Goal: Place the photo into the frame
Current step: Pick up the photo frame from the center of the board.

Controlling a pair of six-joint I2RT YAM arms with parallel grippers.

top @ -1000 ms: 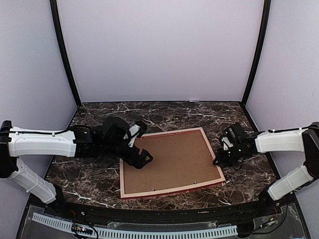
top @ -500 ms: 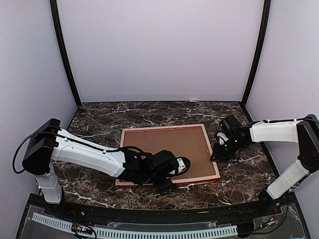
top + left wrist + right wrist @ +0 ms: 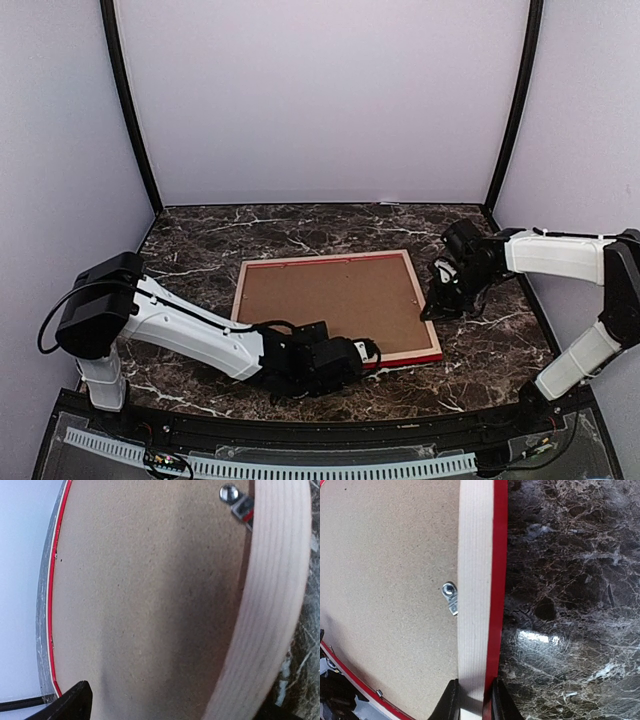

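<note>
Top external view has the frame [image 3: 320,259] lying face down in the middle of the marble table [image 3: 220,235], pale wood back upward, with a brown backing board [image 3: 330,300] filling its opening. No view shows the photo; whether it sits under that board cannot be told.

As a judgement, the frame should be light and stiff, but its rails are thin. The painted red face will likely slide easily on the polished stone, so a push at one side could turn it. The outer rail is the only real handle: pinch across its width, away from the small metal clips [image 3: 451,597] that hold the board. The board looks rigid and flat, with no edge to catch except by lifting at a clip.

The right arm comes in from the side, elbow bent, with the right gripper [image 3: 437,303] at the frame's right rail. In the right wrist view its fingers [image 3: 451,700] sit on either side of that rail, clamped on it.

The left arm lies low along the near edge, stretched across to the frame's near rail. There the left gripper [image 3: 368,353] has its jaws wide apart over rail and board
</note>
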